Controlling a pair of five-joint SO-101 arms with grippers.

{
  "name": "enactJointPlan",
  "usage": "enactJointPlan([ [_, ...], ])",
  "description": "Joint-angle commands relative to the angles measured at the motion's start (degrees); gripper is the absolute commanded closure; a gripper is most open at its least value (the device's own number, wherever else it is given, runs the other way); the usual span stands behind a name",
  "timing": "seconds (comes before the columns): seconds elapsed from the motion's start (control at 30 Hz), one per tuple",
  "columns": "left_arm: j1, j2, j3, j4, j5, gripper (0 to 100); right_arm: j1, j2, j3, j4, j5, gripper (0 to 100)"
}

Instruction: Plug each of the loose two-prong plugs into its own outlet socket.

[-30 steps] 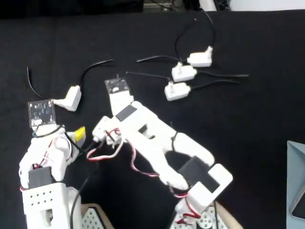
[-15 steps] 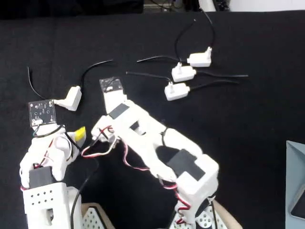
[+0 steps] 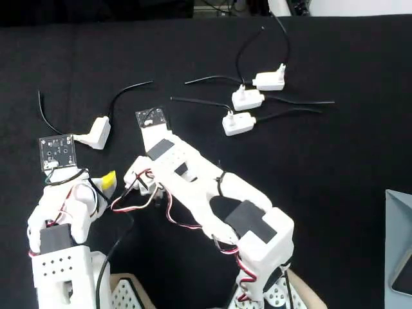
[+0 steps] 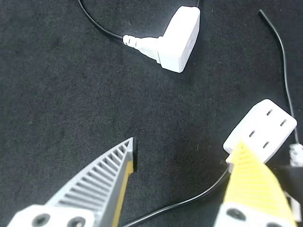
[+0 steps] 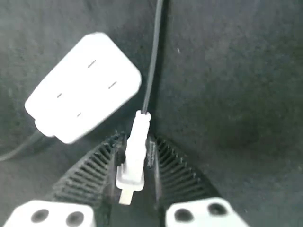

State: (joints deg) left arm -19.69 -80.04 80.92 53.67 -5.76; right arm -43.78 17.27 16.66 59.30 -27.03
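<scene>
held plug [image 5: 134, 156]: small and white, narrow as seen edge-on, with a black cable [image 5: 152, 56] leaving its far end. A metal prong shows at its near end. It sits in the right gripper just beside the socket, clear of the slots.
socket [image 5: 83, 87]: a white rounded block with paired slots in its upper face, lying flat on the cloth. In the left wrist view it [image 4: 262, 126] lies right at the tip of the yellow finger.
angled plug [image 3: 96, 133]: white and wedge-shaped, with a ribbed sleeve and a black lead. It [image 4: 177, 40] lies on the cloth ahead of the left gripper, apart from both it and the socket.
plug trio [image 3: 248, 98]: three white plugs close together on the far side of the table, each with a black lead, well apart from both arms.
right gripper [image 5: 137, 139]: black ribbed fingers pressed onto the held plug from both sides.
left gripper [image 4: 184, 144]: spread wide over bare cloth, with a grey finger [image 4: 102, 182] on one side and the yellow finger [image 4: 253, 184] on the other.
in the way: in the high view the right arm [image 3: 206, 193] lies slantwise over the middle and covers its own gripper and the held plug. A thin wire [image 4: 189, 201] crosses the cloth between the left fingers.
around: the black cloth [image 3: 335, 193] covers the table, and a grey box [image 3: 399, 244] stands at its right edge.
</scene>
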Motion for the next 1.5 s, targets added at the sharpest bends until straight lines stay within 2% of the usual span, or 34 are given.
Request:
enactJointPlan([
  [0.0,-0.57,-0.62,0.22,-2.02,0.44,68,-0.18,-8.13,-0.84,4.13,2.46,98.6],
  [0.17,-0.66,-0.62,0.75,-3.16,0.62,68,3.43,-21.41,7.34,1.58,7.65,98.6],
  [0.33,-0.66,-0.62,0.48,-5.89,1.05,68,4.84,-38.29,20.62,-8.0,16.09,98.6],
  [0.5,-0.57,-0.62,-1.36,-9.58,6.68,68,4.48,-53.93,32.66,-16.79,23.74,98.7],
  [0.67,1.63,-0.62,-6.02,-9.23,10.81,68,4.4,-64.22,37.41,-18.73,25.32,98.7],
  [0.9,14.02,-0.53,-8.13,-9.58,13.27,68,0.09,-70.99,40.22,-18.73,25.41,98.7],
  [1.13,20.88,-0.62,-13.14,-8.79,13.1,68,-3.34,-73.8,43.38,-18.73,28.4,98.7],
  [1.33,28.18,-0.7,-19.74,0.88,8.88,68,-2.99,-73.71,43.65,-18.37,28.48,98.7],
  [1.47,29.14,-0.7,-21.32,3.52,8.53,68,-2.9,-73.71,43.65,-18.2,28.48,98.7],
])
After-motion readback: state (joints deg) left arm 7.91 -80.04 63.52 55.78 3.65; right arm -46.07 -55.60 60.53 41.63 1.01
